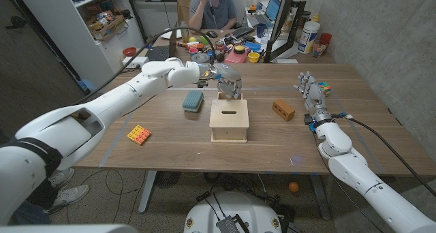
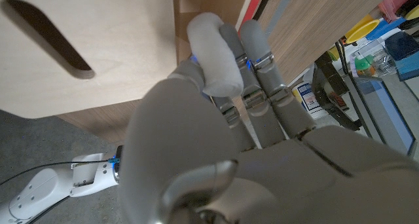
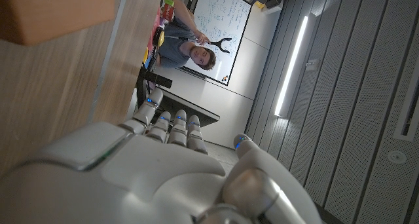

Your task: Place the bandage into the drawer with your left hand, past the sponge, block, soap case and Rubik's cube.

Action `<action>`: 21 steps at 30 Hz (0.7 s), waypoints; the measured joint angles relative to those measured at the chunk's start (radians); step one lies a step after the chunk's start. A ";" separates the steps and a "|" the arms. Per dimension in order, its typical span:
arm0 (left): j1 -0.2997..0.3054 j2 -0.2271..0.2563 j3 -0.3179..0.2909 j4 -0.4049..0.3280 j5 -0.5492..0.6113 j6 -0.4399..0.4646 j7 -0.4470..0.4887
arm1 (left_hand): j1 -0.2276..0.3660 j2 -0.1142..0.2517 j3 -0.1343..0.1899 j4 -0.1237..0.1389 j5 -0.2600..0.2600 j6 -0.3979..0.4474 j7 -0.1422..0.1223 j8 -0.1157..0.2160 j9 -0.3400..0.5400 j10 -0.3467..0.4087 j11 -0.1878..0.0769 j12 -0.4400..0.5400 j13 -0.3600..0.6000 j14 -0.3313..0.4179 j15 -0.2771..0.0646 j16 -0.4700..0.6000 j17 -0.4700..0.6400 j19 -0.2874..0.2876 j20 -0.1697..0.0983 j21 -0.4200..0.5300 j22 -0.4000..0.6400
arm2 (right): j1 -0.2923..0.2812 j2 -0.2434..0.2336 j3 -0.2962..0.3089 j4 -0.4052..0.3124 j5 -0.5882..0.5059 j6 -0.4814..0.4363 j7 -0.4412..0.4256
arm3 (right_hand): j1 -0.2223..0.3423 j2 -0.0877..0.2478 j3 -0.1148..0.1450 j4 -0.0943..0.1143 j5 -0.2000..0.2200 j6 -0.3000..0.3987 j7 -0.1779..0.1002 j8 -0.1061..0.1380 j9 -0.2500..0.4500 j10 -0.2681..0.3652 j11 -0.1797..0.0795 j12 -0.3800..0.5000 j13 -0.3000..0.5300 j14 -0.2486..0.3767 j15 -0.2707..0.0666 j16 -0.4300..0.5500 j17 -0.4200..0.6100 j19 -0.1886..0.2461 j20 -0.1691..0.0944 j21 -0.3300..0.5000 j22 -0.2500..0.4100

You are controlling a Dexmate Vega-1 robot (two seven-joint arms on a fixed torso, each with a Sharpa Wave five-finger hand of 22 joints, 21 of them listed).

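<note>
Overhead, left hand [image 1: 229, 81] (bandage's axis hidden).

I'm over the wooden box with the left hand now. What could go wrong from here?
1. The left hand pinches a pale roll, likely the bandage, at its fingertips, so it could slip out early.
2. The wooden box shows a narrow slot on top and the open drawer is at its far side, so the roll may land on the lid.
3. The soap case lies near the box, and the lowering arm might nudge it.
</note>
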 measured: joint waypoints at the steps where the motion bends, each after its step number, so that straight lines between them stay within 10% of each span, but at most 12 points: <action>1: 0.000 0.000 0.000 0.000 0.000 0.000 0.000 | 0.000 0.000 0.000 0.000 0.000 0.000 0.000 0.000 0.000 0.000 0.000 0.000 0.000 -0.001 -0.001 0.000 0.000 0.000 0.000 0.000 0.000 | 0.000 0.000 0.000 0.000 0.000 0.000 0.000 | 0.000 0.000 0.000 0.000 0.000 0.000 0.000 0.000 0.000 0.000 0.000 0.000 0.000 0.000 0.000 0.000 0.000 0.000 0.000 0.000 0.000; 6: -0.002 0.000 0.009 -0.003 0.017 0.012 -0.008 | -0.014 0.014 0.004 0.004 -0.002 -0.106 -0.021 -0.065 -0.005 -0.051 -0.026 -0.060 0.038 -0.002 -0.002 -0.087 -0.051 -0.048 0.006 -0.003 -0.017 | -0.003 -0.001 0.003 -0.003 0.000 -0.001 -0.002 | 0.000 0.000 0.000 0.000 0.000 0.000 0.000 0.000 0.000 0.001 0.001 0.000 0.000 0.000 0.000 0.000 0.000 0.000 0.000 -0.008 0.000; 12: -0.012 0.000 0.018 -0.021 0.025 0.029 -0.053 | -0.080 0.003 -0.006 0.030 -0.002 -0.260 -0.059 -0.162 -0.005 -0.180 0.004 -0.203 -0.031 -0.147 -0.037 -0.188 -0.154 -0.105 0.028 -0.051 -0.031 | -0.003 -0.001 0.003 -0.003 0.000 -0.001 -0.002 | 0.000 0.000 0.000 0.000 0.000 0.000 0.000 0.000 0.000 0.004 0.004 0.000 0.000 0.009 -0.002 0.000 0.000 0.003 0.004 -0.008 0.002; 21: -0.026 0.003 0.026 -0.053 0.032 0.061 -0.136 | -0.155 -0.031 -0.017 0.056 0.000 -0.317 -0.080 -0.198 -0.002 -0.254 0.028 -0.270 -0.049 -0.246 0.014 -0.195 -0.185 -0.132 0.036 -0.092 -0.032 | 0.001 0.001 0.003 0.001 0.000 -0.001 0.000 | 0.000 0.000 0.000 0.000 0.000 0.005 0.005 0.000 0.000 0.005 0.005 0.000 0.000 0.013 0.002 0.000 0.000 0.003 0.004 -0.008 0.005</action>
